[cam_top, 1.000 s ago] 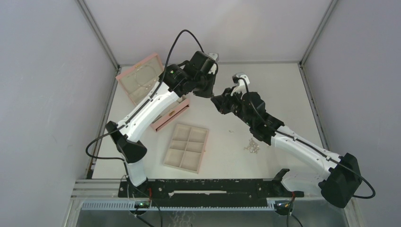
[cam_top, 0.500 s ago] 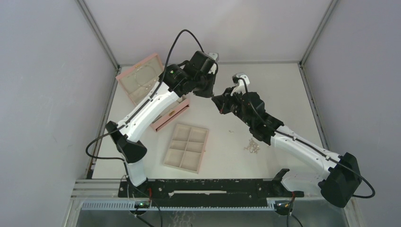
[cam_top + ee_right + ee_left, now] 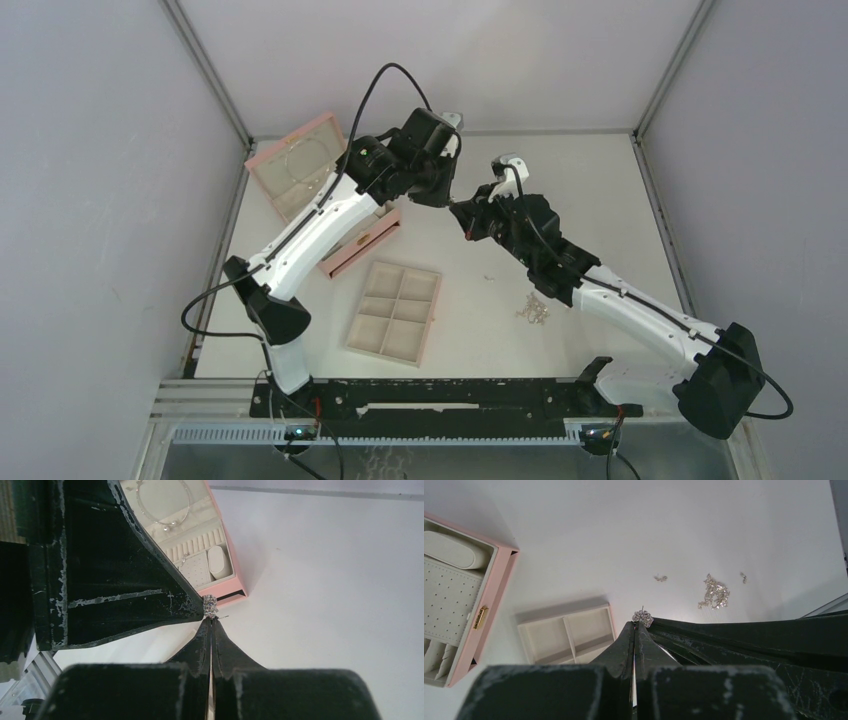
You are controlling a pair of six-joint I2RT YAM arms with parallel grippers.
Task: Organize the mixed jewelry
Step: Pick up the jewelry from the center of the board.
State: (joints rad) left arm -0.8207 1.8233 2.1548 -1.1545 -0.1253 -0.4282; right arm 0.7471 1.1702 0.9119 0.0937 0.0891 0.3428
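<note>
Up over the white table (image 3: 600,190), grey walls (image 3: 100,200) around, both arms' jaws pinch one sparkly earring (image 3: 642,616).

One pink box (image 3: 491,605), one six-compartment tray (image 3: 395,312) and one sparkly stud (image 3: 642,616) are counted; right of the tray, one chain cluster (image 3: 714,592) and two tiny pieces (image 3: 660,578).

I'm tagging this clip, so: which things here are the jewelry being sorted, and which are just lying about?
Job: sparkly earring, pinched where the left end effector and right end effector meet; chain pile; small loose piece near it.
Not just lying about, but for sorting into: pink box, open; beige tray.
</note>
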